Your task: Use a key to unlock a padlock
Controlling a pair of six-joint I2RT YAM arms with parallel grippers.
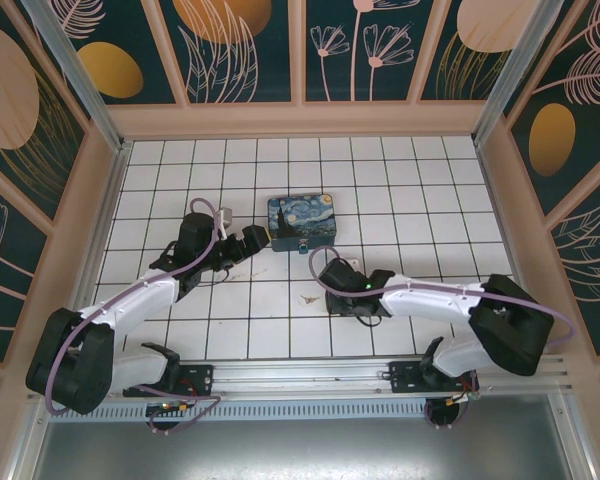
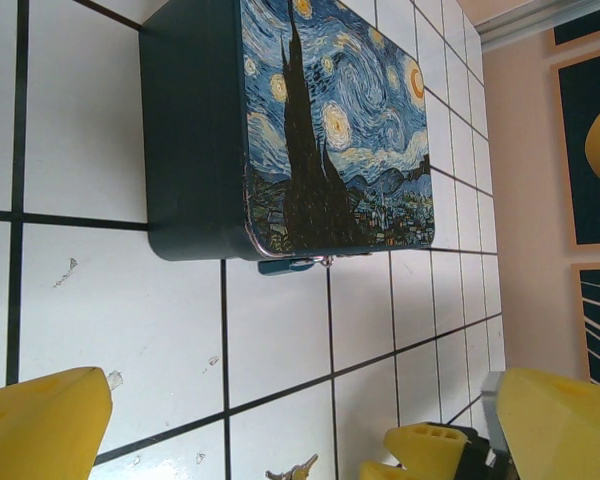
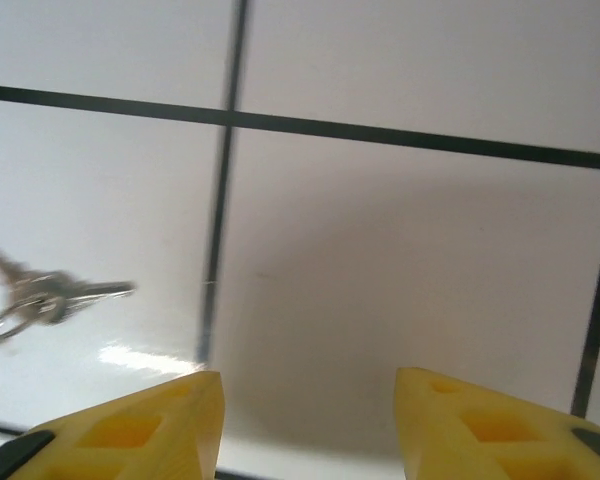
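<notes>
Right hand (image 3: 305, 420), half-spread and empty, low over worktop (image 3: 400, 240), key (image 3: 50, 295) ahead to its left. Left hand (image 2: 300, 430) spread wide, padlock (image 2: 285, 266) ahead against painted box (image 2: 330, 120). Seemingly reaching for key; needs leftward shift, then closing.

You see your right gripper (image 3: 308, 392), its yellow tips apart, above the white tiles (image 3: 410, 250). The key (image 3: 55, 295) lies off to the left.
</notes>
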